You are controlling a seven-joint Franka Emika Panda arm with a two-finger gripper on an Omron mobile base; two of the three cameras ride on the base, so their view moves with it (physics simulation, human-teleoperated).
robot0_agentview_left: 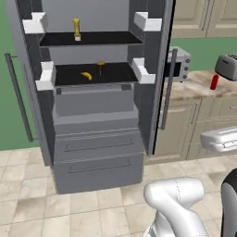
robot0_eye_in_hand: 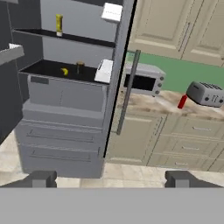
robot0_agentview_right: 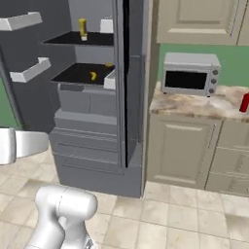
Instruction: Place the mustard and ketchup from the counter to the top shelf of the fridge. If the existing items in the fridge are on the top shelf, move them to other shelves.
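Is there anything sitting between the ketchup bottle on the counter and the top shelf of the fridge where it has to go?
Nothing visible blocks it. The fridge doors stand open, the ketchup stands on the counter beside the toaster, and the top shelf holds just the mustard at its left, leaving room.

A tall grey fridge [robot0_agentview_left: 97, 152] with black shelves [robot0_agentview_left: 90, 39] and white door bins [robot0_agentview_left: 147, 21] — yellow mustard bottle [robot0_agentview_left: 77, 28], yellow banana [robot0_agentview_left: 86, 75], red ketchup bottle [robot0_agentview_left: 214, 81]. Beige-brown marbled stone counter [robot0_agentview_right: 194, 107] over cream cabinets [robot0_agentview_right: 177, 151] — green wall [robot0_agentview_left: 206, 51] behind.
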